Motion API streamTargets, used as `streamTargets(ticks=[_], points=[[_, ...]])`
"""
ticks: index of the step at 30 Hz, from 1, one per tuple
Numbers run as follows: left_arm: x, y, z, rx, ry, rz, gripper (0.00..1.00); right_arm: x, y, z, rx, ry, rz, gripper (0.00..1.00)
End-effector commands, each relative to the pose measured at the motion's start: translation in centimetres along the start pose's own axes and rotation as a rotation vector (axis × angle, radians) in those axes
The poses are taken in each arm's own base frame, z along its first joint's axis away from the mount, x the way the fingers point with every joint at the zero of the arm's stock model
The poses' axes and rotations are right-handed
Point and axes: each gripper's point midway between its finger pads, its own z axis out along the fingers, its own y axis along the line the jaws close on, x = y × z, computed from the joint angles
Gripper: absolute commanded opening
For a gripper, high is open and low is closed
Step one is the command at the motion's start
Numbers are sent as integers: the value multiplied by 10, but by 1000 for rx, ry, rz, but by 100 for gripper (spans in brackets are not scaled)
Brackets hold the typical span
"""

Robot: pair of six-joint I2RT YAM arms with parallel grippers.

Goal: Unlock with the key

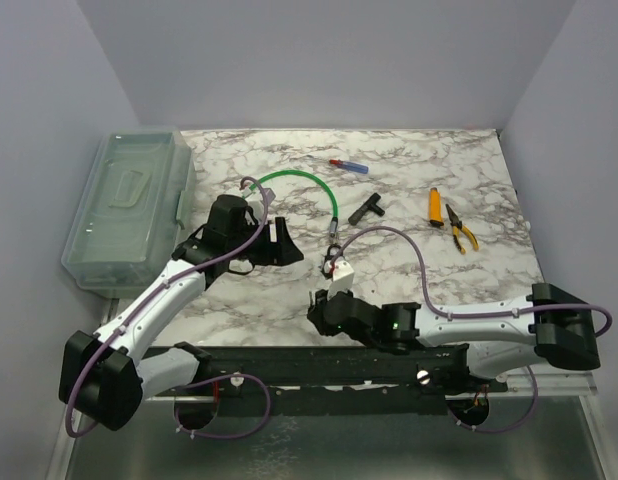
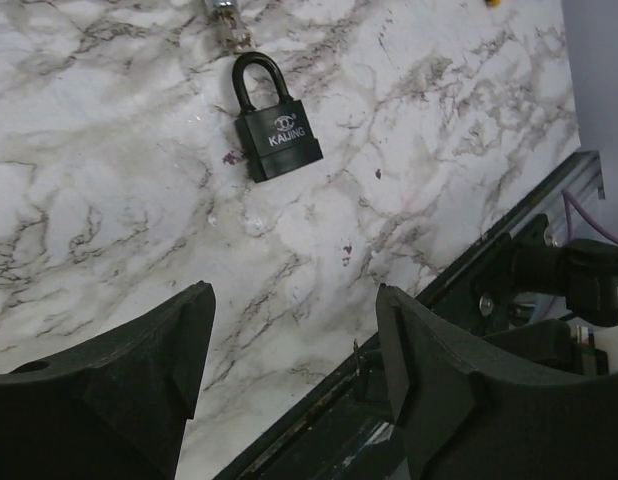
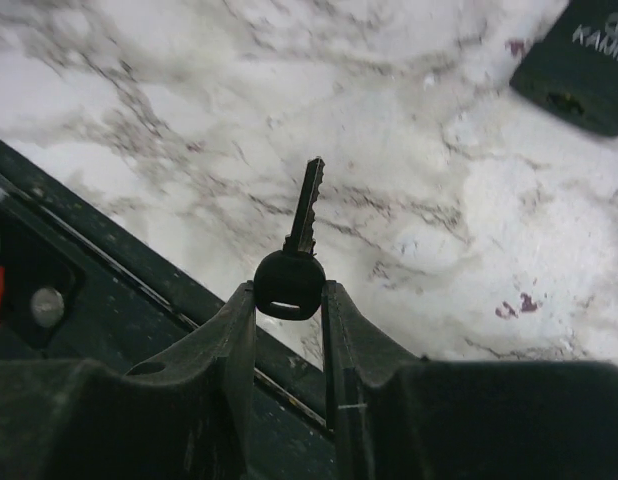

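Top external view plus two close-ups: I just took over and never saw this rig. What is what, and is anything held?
The top view looks down on two robot arms bolted at the near edge of a marble table. The close-ups come from a camera on each wrist. The left gripper, open and empty, faces a black padlock. The right gripper pinches a key by its head, blade pointing forward. Also there: a green cable, pliers, a clear box at the left.

— Where's the padlock (image 2: 277, 130)?
— Flat on the table (image 2: 109, 200), upper middle of the left wrist view.
— The key (image 3: 301, 230)?
— In the right gripper (image 3: 289, 290); padlock lies beyond, upper right.
— The box (image 1: 129, 205)?
— Top view, left edge; pliers (image 1: 461, 228) upper right.
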Motion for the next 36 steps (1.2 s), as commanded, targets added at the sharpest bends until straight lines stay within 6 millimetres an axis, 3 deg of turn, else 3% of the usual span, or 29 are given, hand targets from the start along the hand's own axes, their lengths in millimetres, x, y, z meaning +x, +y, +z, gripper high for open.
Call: streamTargets(ticks=[1,8,19,33,36], points=[[6,-24,-1,141,52,-5,70,-51,12,-8,-55,-209,-10,22],[10,-34,-3,196,78,-12,68,-82,17,-14,-48,-316,-14,22],[10,-40,-8,223,69,3,61,-102,24,-8,-35,-338,-4,21],[13,-47,-11,256,80,20,42,-111,32,-2,-50,-337,0,21],[14,-47,-11,257,80,21,31,-110,33,-1,-53,-331,3,21]])
